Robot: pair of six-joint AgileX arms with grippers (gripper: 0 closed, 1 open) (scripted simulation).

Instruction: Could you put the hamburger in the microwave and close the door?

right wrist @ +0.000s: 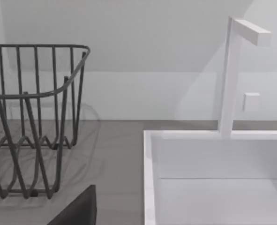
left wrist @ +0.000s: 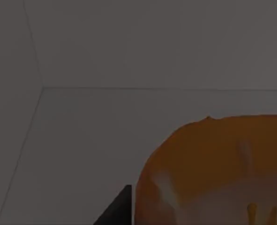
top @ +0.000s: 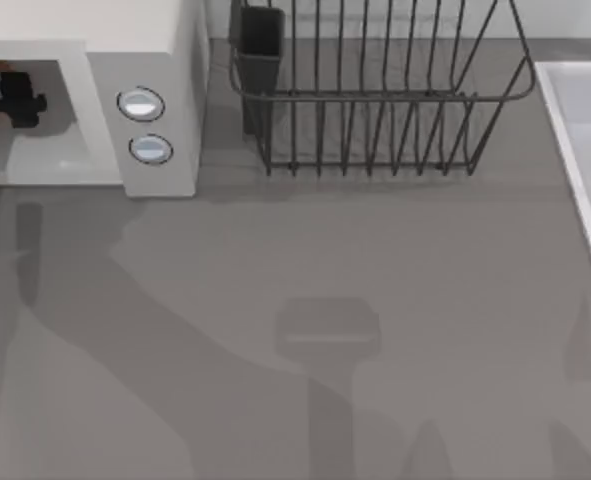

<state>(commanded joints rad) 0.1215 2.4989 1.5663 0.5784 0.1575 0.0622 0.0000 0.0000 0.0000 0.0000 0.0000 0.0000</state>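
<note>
Microwave count: one, far left on the table, two knobs. Left claw sits inside its cavity; opening unclear. One hamburger lies against it there.

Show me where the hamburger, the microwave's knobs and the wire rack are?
hamburger [left wrist: 213, 168]: left wrist view, on its orange bun, inside the microwave.
upper knob [top: 140, 104]: top view, on its round face.
lower knob [top: 151, 149]: top view, on its face.
wire rack [top: 375, 97]: top view, on its front rim.

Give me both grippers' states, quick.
Left gripper: inside the microwave with the hamburger close by; grip cannot be told.
Right gripper: cannot be told.
</note>
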